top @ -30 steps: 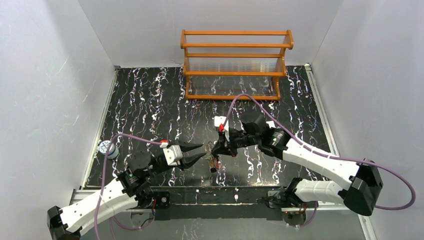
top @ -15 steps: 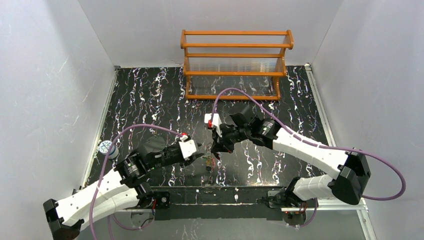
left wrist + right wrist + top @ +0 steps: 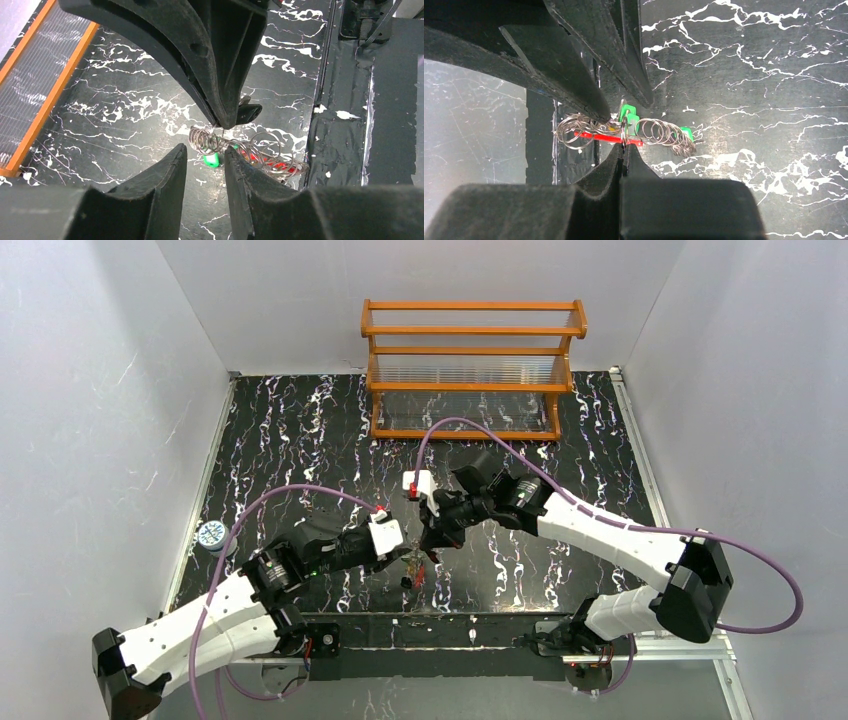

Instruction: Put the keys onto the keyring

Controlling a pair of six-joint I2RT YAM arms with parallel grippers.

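Left gripper (image 3: 205, 150) advanced; right gripper (image 3: 624, 149) pinches coiled-wire keyring (image 3: 656, 132).

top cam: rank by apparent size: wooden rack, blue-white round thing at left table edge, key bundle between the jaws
1. wooden rack: largest by far.
2/3. blue-white round thing and key bundle: they look about alike, and the bundle is partly hidden, so not ranked.

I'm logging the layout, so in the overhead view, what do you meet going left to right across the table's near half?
Small blue-and-white round object → left gripper → right gripper, jaws shut on the keyring, which overlaps both so is unplaced → right arm's elbow.
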